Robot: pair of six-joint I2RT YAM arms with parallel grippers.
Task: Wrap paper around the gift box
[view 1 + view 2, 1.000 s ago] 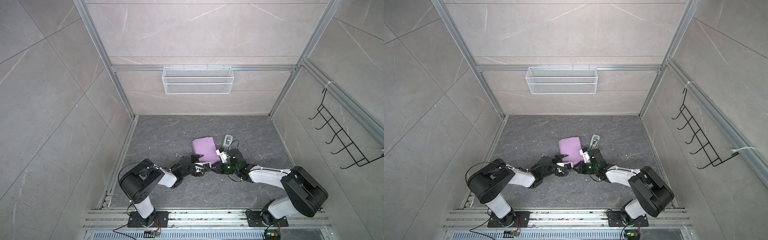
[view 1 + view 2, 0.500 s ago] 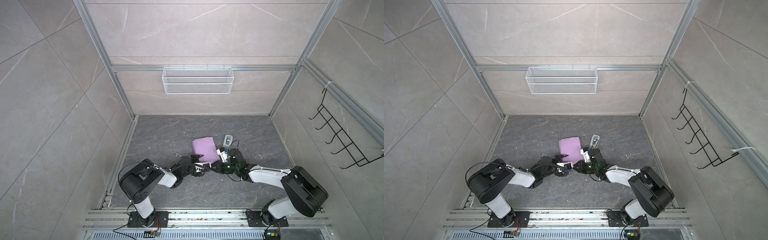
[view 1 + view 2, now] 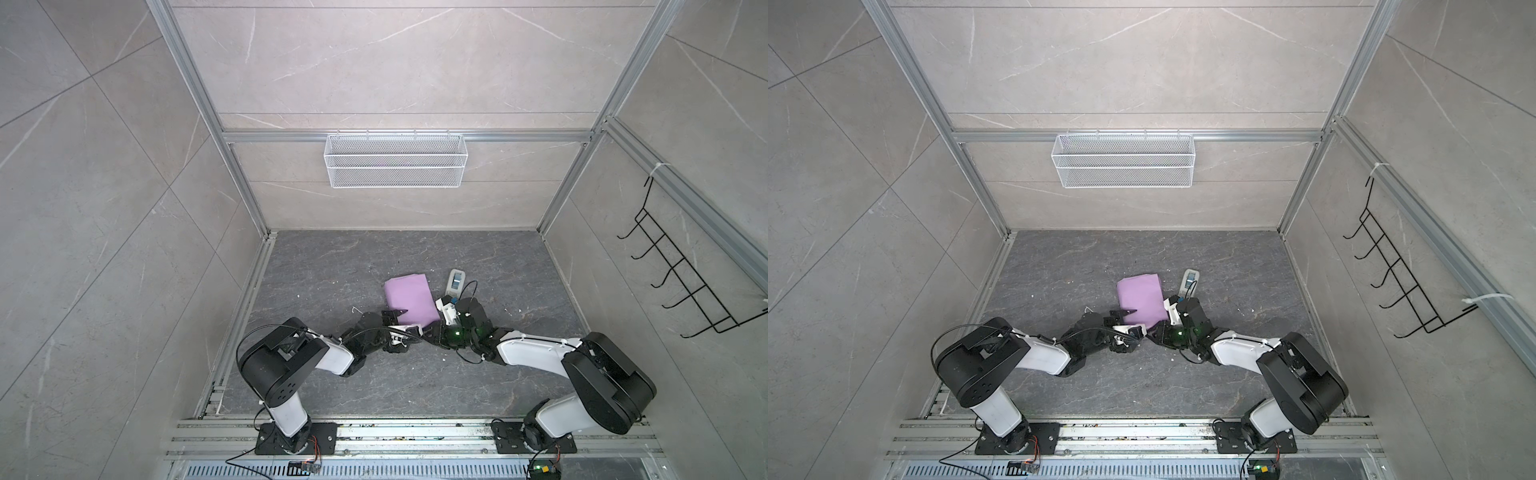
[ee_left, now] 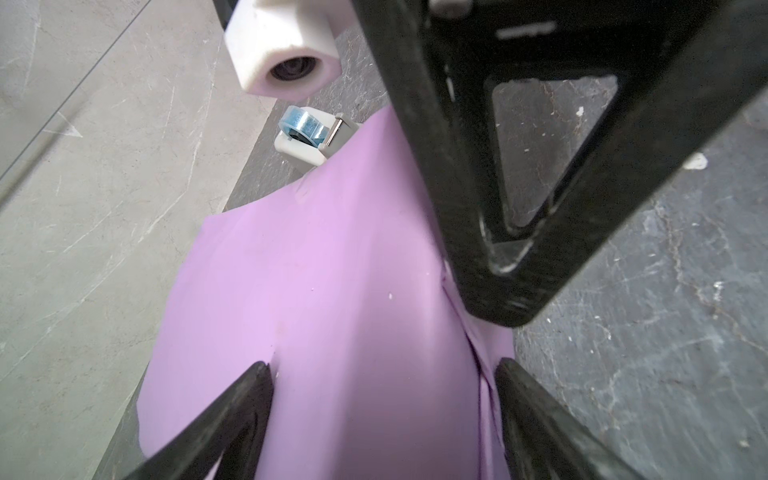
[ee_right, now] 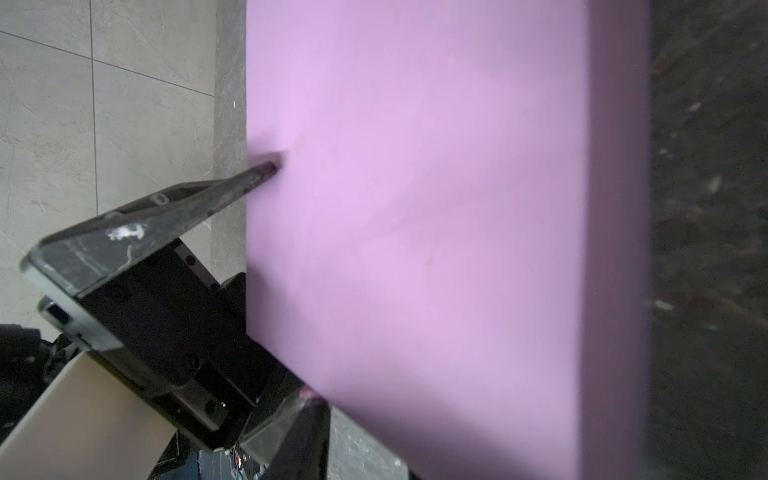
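The gift box is hidden inside the lilac paper (image 3: 409, 301), which forms a squarish parcel on the floor in both top views (image 3: 1140, 301). My left gripper (image 4: 382, 374) reaches in from the left. Its jaws are set wide, one fingertip (image 5: 266, 168) on the parcel's top face and the other against the folded flap at floor level. My right gripper (image 3: 428, 330) comes in low from the right at the parcel's near corner. One of its fingers (image 4: 511, 291) rests on the flap. In the right wrist view only one of its own fingers (image 5: 305, 440) shows, off to the side with floor beside it.
A grey-white tape dispenser (image 3: 456, 284) with a blue roll (image 4: 311, 133) lies just right of the parcel, close to my right wrist. A white wire basket (image 3: 395, 166) hangs on the back wall. A black hook rack (image 3: 681, 282) is on the right wall.
My right gripper has shifted slightly to the right in the top views. My left arm and the wrapped parcel stay in place.
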